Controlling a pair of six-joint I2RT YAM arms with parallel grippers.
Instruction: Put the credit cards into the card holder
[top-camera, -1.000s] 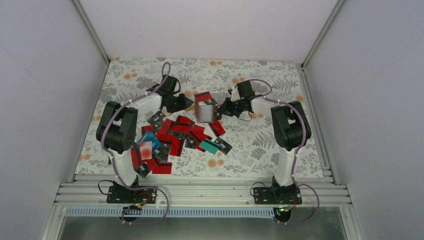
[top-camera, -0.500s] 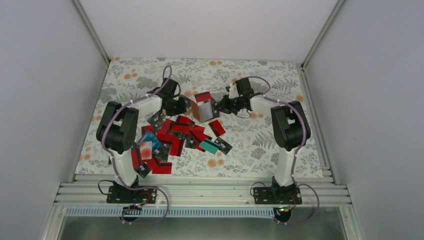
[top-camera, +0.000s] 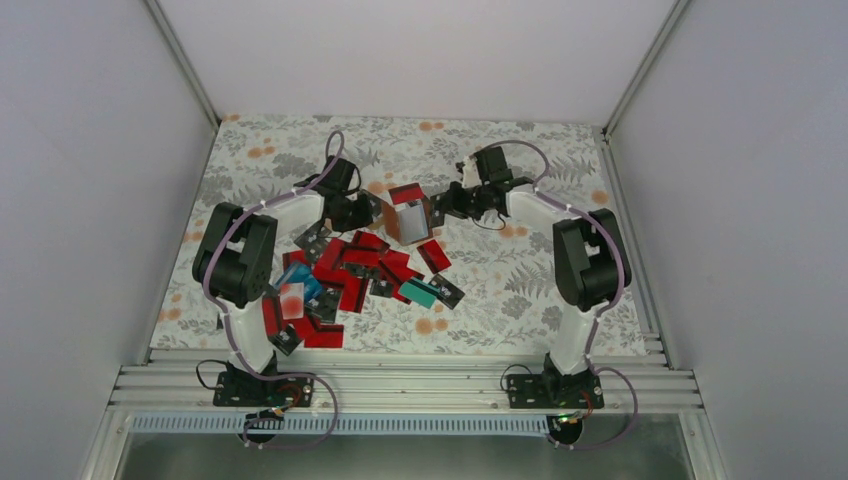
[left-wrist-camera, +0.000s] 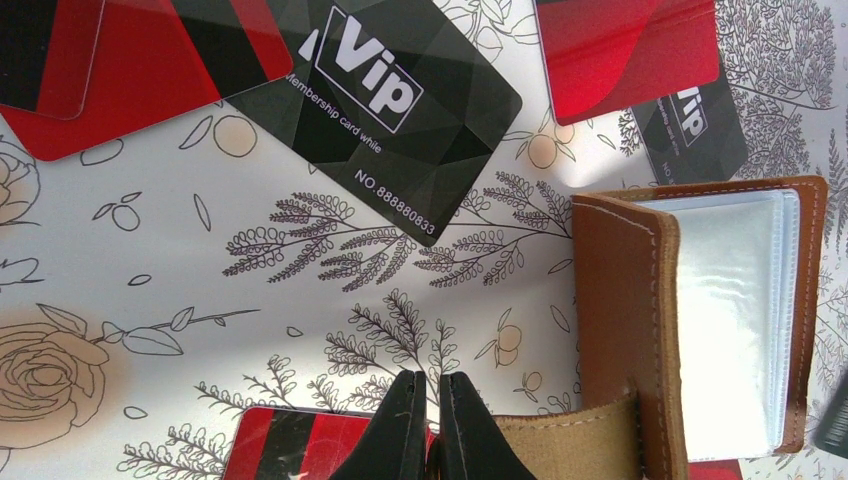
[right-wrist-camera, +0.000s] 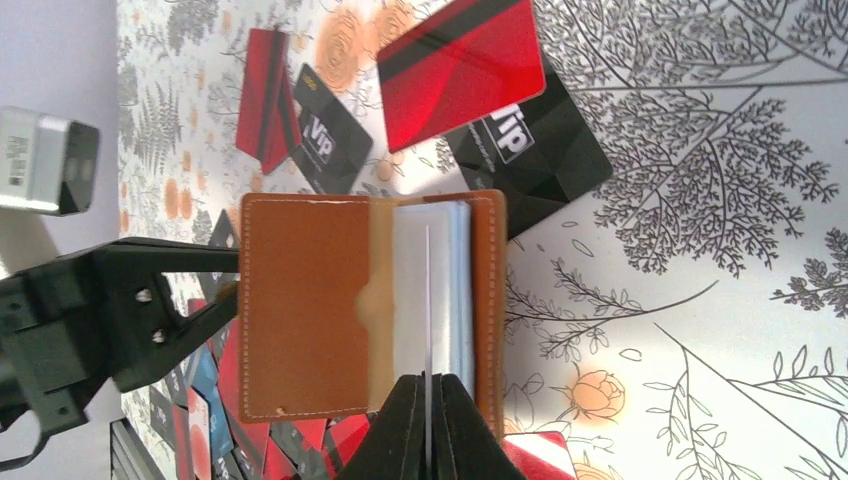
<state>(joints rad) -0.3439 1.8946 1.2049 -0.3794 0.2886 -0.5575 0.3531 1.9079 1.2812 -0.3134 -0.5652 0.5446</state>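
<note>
Brown leather-like folding card holder stands open at the tabletop's far middle, the left gripper pinching its tan flap and the right gripper a clear pocket leaf, while red and black credit cards lie heaped nearer, on the left arm's side.

Brown card holder, floral tablecloth

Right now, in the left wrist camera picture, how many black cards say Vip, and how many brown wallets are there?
Black Vip cards: 2
Brown card holder: 1
Total: 3
</note>
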